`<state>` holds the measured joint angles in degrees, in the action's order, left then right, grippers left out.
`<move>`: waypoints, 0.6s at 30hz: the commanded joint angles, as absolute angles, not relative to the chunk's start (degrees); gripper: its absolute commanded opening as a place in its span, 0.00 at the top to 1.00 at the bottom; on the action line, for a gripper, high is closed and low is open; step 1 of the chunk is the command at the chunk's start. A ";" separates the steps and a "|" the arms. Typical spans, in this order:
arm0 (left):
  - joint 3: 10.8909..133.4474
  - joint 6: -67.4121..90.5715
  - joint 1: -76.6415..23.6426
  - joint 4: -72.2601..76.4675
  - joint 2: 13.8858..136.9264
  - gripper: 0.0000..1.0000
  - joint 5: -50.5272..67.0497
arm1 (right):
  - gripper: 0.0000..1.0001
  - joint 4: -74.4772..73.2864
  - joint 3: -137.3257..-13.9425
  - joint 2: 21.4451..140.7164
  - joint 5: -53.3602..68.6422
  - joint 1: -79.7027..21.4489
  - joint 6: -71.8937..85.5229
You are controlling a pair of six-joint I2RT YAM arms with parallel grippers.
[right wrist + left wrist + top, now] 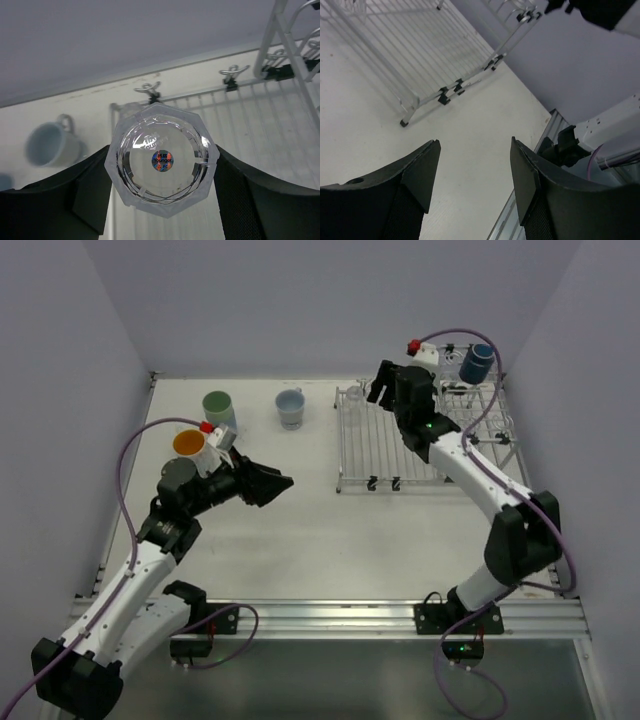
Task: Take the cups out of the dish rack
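The silver wire dish rack [385, 445] stands at the right of the table. My right gripper [378, 390] is at the rack's far left corner, its jaws closed against both sides of a clear faceted glass [161, 160] with a round sticker; another glass, in the rack, shows in the top view [355, 397]. A dark navy cup [478, 362] sits in the raised basket at the far right. A pale green cup [218, 405], a light blue mug [290, 406] and an orange cup [187, 444] stand on the table to the left. My left gripper [285, 481] is open and empty above the table.
The rack's near left corner and feet [442, 95] show ahead of my left gripper [475, 150]. The light blue mug [50, 145] is left of the rack's grid [280, 130] in the right wrist view. Walls enclose the table on three sides.
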<state>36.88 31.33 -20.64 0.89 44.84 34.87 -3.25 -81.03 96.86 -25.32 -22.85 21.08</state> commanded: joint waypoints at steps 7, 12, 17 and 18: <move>29.27 48.16 -22.24 29.61 51.31 0.37 34.28 | 0.52 27.19 -51.18 75.41 15.35 -29.08 53.85; 26.55 49.65 -22.59 36.55 54.31 0.32 32.35 | 0.52 37.52 -45.01 74.62 23.29 -32.43 62.57; 26.63 50.45 -23.12 39.64 57.83 0.25 31.64 | 0.52 42.35 -42.63 75.94 25.13 -34.80 64.94; 26.80 50.19 -23.12 39.81 58.70 0.25 31.29 | 0.52 43.23 -42.19 76.02 25.66 -34.72 65.91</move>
<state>26.37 49.08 -22.65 33.08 57.19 32.69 31.59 -42.37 76.36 21.26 -34.74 60.45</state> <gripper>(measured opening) 0.743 0.730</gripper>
